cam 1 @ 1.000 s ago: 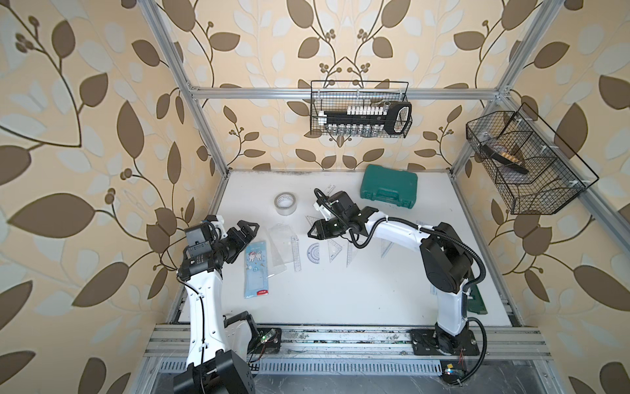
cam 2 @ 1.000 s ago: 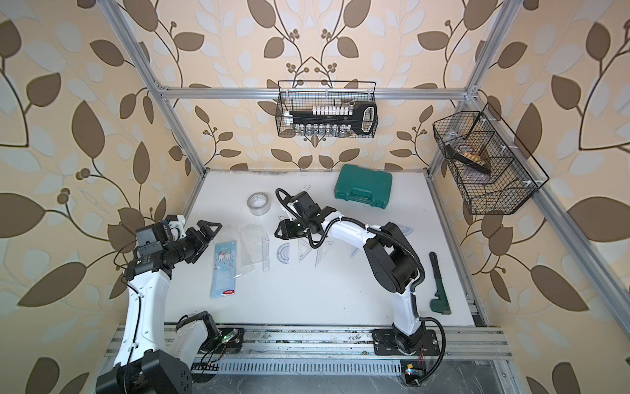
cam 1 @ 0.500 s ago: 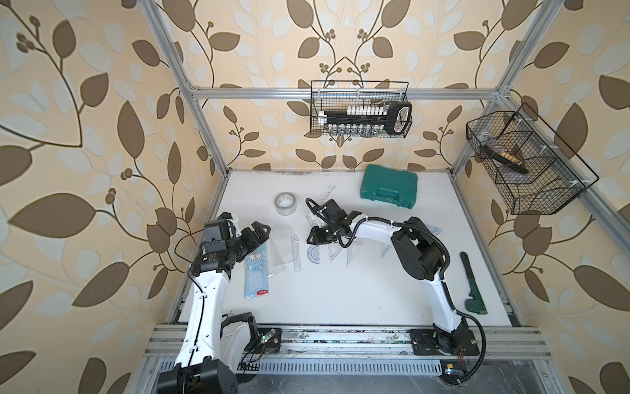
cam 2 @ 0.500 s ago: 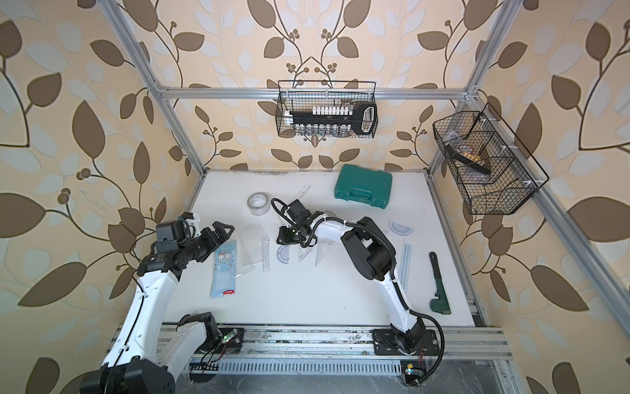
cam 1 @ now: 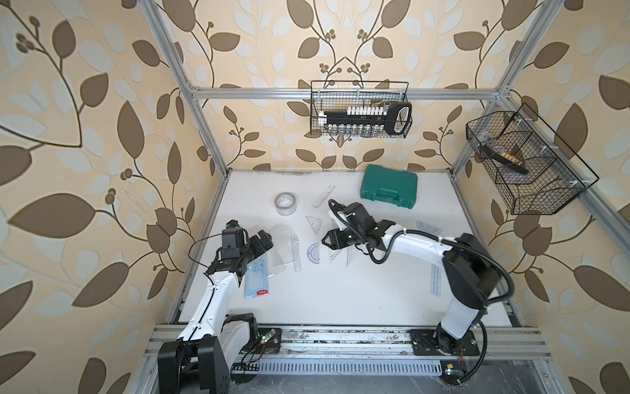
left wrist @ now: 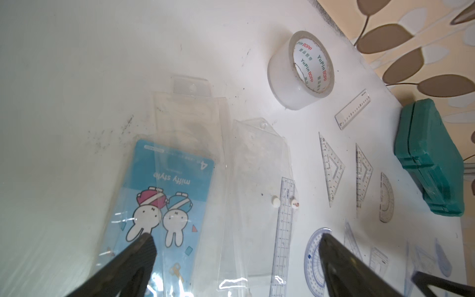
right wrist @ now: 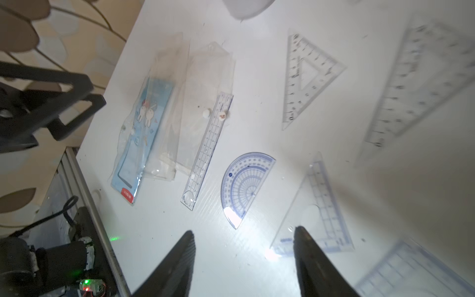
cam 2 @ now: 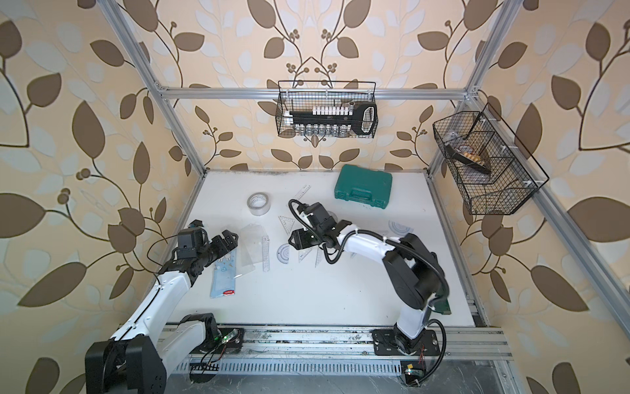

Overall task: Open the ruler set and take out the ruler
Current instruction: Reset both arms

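Now that your right jaws have reopened, both gaping empty, ruler lies outside miffy pouch: task likely done.

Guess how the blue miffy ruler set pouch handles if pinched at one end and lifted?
Probably floppy: the blue ruler set pouch is thin clear film, wrinkled and glinting, though its card insert may stiffen it. Likely slippery, given that glossy skin on the smooth white table. Seems light; it overlaps an empty clear sleeve, which could drag along.
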Controlling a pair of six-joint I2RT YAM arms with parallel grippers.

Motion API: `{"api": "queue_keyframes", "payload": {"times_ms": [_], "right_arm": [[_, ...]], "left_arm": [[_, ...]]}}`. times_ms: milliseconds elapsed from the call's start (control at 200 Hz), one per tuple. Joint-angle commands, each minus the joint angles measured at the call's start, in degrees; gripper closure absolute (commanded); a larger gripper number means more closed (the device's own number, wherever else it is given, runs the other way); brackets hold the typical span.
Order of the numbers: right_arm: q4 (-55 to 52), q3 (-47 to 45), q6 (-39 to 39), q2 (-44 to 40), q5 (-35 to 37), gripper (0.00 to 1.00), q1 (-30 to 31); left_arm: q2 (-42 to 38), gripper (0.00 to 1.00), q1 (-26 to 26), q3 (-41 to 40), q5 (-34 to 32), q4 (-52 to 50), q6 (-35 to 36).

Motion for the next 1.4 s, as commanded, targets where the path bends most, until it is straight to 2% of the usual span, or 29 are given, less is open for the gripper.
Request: {"api": "queue_keyframes", "payload": {"times_ms": [0, 25, 45, 60, 235, 330, 435, 540, 775, 845, 910, 1050, 1260, 1394], "right_arm": [[1.2, -7.1, -4.4, -9.4, 11.7, 0.22, -4.4], [1.2, -8.9, -4.7, -11.7, 13.7, 0.16, -5.8], [1.2, -10.3, -4.9, -13.6, 15.4, 0.03, -7.2], [1.5, -11.2, -5.2, -14.9, 16.4, 0.01, -8.1], [2.8, -20.2, -8.8, -25.5, 27.0, 0.01, -20.6], [4.1, -22.6, -8.6, -28.1, 34.6, 0.01, -24.4], [6.4, -23.4, -9.4, -27.4, 39.0, 0.01, -26.8], [14.3, -26.5, -12.6, -24.4, 38.1, 0.01, -29.1], [36.7, -35.2, -21.3, -18.0, 27.9, 0.01, -33.8], [44.5, -38.4, -21.6, -15.8, 25.3, 0.01, -34.9], [49.0, -39.9, -20.8, -13.1, 23.8, 0.01, -36.4], [46.1, -37.5, -19.7, -10.6, 24.3, 0.01, -37.1], [56.1, -41.7, -19.9, -8.4, 24.6, 0.01, -37.1], [55.7, -41.9, -20.0, -8.5, 24.1, 0.01, -37.0]], "left_arm": [[0.6, 0.01, -0.2, -0.8, -5.1, 11.2, 6.8], [0.8, 0.01, -0.2, -1.6, -5.2, 13.3, 8.1], [1.0, 0.01, -0.2, -2.2, -5.2, 14.9, 8.8], [1.3, 0.01, -0.2, -2.7, -5.4, 15.8, 9.5], [6.1, 0.01, -0.2, -6.5, -3.5, 27.5, 15.6], [8.7, 0.01, -0.2, -8.9, -1.6, 34.9, 17.0], [12.6, 0.01, -0.2, -11.9, -0.3, 45.4, 18.6], [16.7, 0.01, -0.3, -11.2, 1.9, 49.8, 19.4], [29.3, 0.01, -1.0, -12.2, 1.6, 63.2, 20.1], [28.6, 0.01, -1.3, -10.1, 0.5, 57.2, 20.2], [29.2, 0.01, -2.1, -9.8, -0.3, 57.7, 20.6], [29.4, 0.01, -2.5, -8.4, -1.1, 55.2, 21.0], [29.2, 0.01, -3.5, -8.3, -2.4, 54.8, 21.3], [29.3, 0.01, -3.8, -8.2, -2.8, 54.7, 21.3]]}}
